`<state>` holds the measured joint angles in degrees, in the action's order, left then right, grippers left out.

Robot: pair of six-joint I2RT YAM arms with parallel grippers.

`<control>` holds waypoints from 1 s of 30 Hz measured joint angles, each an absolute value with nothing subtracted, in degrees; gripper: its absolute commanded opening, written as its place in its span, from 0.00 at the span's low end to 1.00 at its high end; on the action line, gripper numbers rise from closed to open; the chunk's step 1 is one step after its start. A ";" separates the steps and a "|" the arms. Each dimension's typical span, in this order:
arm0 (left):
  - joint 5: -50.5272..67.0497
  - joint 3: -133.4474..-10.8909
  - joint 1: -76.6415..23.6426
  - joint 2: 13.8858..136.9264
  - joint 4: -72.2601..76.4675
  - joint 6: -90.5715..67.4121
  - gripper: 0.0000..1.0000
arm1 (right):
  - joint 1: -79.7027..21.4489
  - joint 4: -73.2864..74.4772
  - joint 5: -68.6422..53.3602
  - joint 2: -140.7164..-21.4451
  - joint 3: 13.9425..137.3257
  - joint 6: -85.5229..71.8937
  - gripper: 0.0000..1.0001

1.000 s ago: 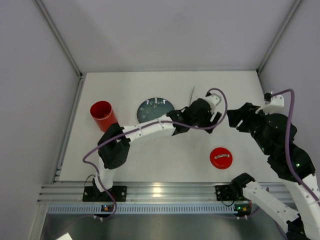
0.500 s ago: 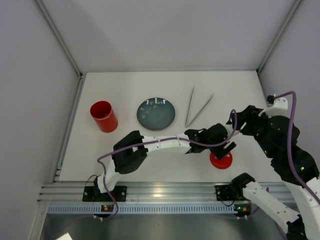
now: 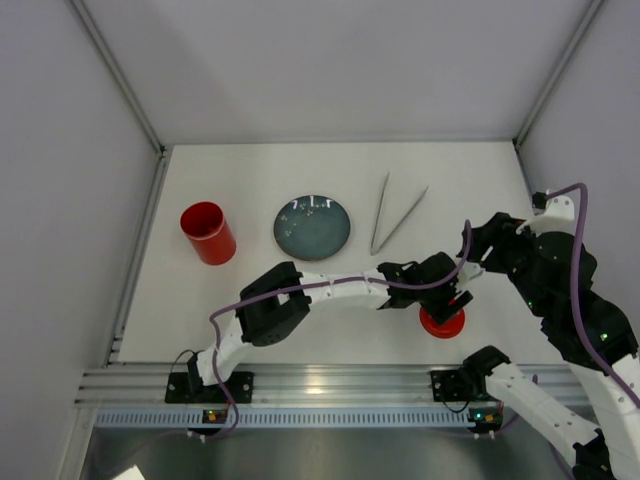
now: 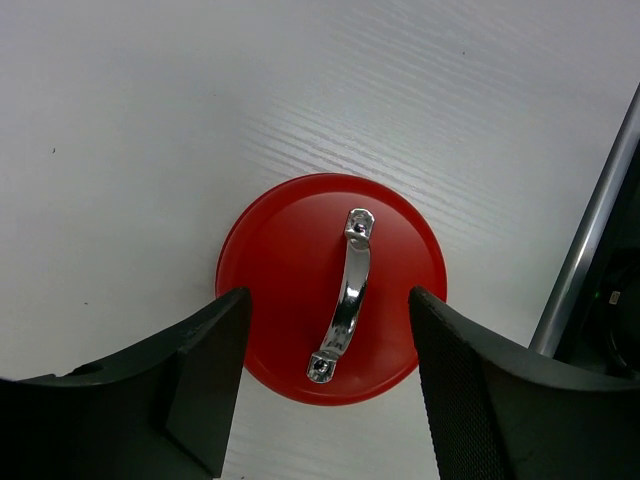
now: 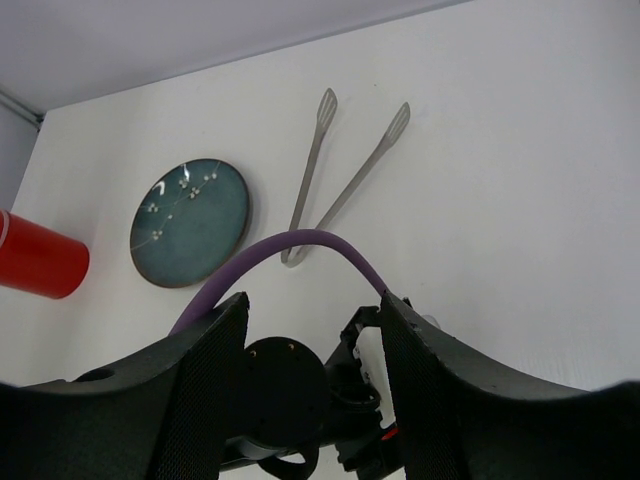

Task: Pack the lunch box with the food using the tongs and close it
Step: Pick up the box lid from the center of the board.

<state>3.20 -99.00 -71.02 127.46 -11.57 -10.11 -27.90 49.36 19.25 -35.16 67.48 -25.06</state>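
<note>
Two: left fingers (image 4: 200,380) spread; right fingers (image 5: 205,390) spread | tongs (image 3: 380,213) apex near, tips far

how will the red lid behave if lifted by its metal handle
The lid looks like a rigid flat disc, so it probably won't flex. Its handle is a thin, shiny metal arch, so a grip may slip unless it closes squarely across it. Lying flat on the table, it likely slides rather than rolls if nudged.

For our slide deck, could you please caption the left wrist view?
Open left gripper above the red lid, metal handle centred between its jaws.
</note>
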 measured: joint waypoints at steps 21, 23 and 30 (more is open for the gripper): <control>3.62 -98.78 -71.02 128.27 -12.25 -10.26 0.44 | -27.90 49.23 19.31 -35.11 66.00 -25.08 0.55; 3.64 -98.78 -71.02 128.42 -12.25 -10.11 0.42 | -27.90 49.30 19.40 -35.11 66.00 -25.06 0.55; 3.68 -98.76 -71.02 128.88 -12.08 -9.87 0.34 | -27.90 49.36 19.44 -35.09 65.98 -25.06 0.56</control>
